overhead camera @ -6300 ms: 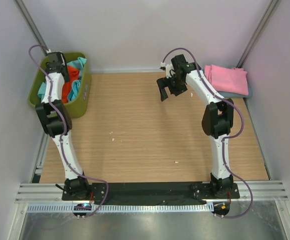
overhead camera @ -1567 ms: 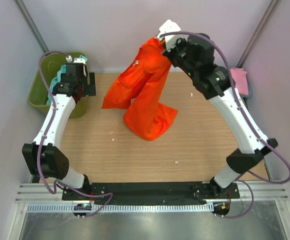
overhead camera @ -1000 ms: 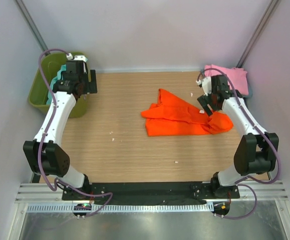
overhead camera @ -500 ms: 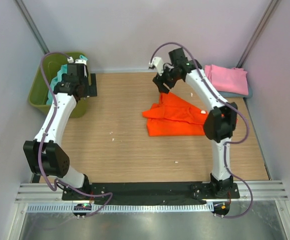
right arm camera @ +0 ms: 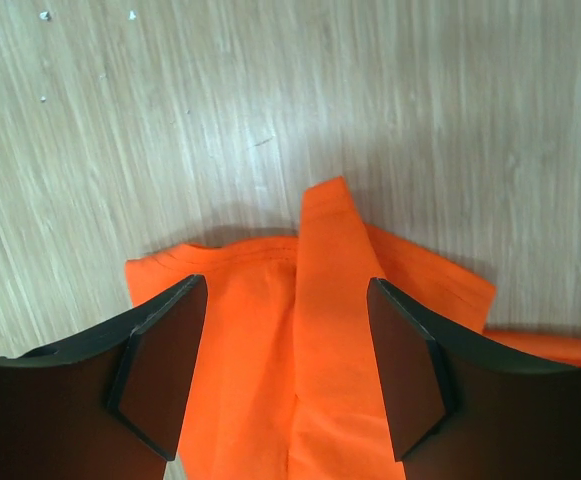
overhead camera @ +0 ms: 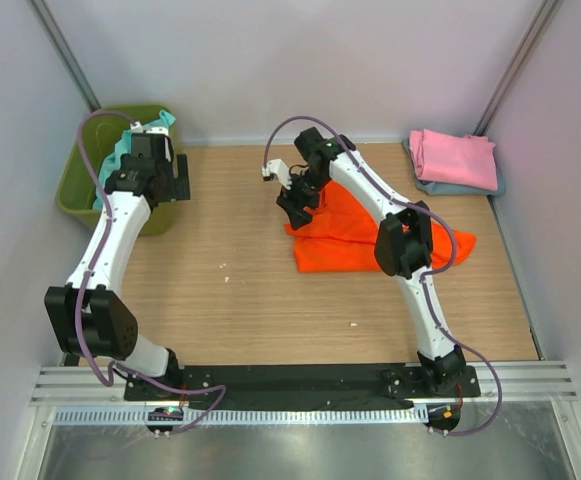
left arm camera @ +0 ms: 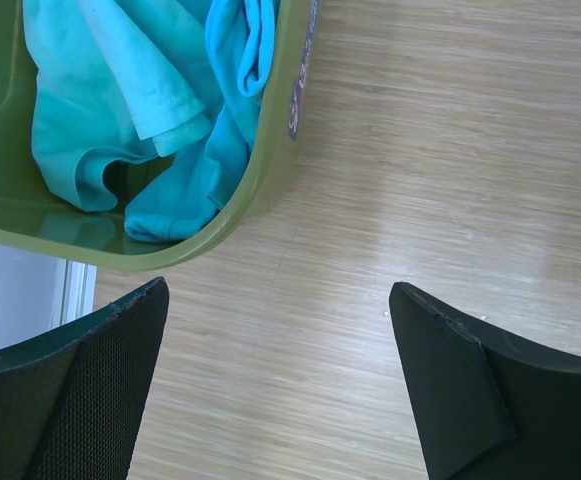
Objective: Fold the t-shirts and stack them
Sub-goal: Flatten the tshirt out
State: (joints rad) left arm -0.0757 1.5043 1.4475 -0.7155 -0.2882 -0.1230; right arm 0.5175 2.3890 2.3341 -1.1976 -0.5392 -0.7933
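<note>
A bright orange t-shirt [overhead camera: 345,245] lies crumpled flat in the middle of the table. My right gripper [overhead camera: 294,203] hovers over its left end, open. In the right wrist view the orange t-shirt [right arm camera: 310,330] shows a raised fold running between the spread fingers of the right gripper [right arm camera: 288,375], which hold nothing. A pink t-shirt [overhead camera: 457,155] rests folded on a grey-blue t-shirt [overhead camera: 438,186] at the back right. Teal t-shirts [left arm camera: 140,100] fill the olive bin [left arm camera: 270,170]. My left gripper [left arm camera: 280,390] is open over bare wood beside that bin.
The olive-green bin [overhead camera: 78,190] stands at the back left corner against the wall. Walls close the table in on the left, back and right. A few small white specks lie on the wood.
My right arm swung from the shirt's right end, round the back, to its left end. The orange shirt went from the bin to the table. The left arm rose and moved from the bin to beside it.
</note>
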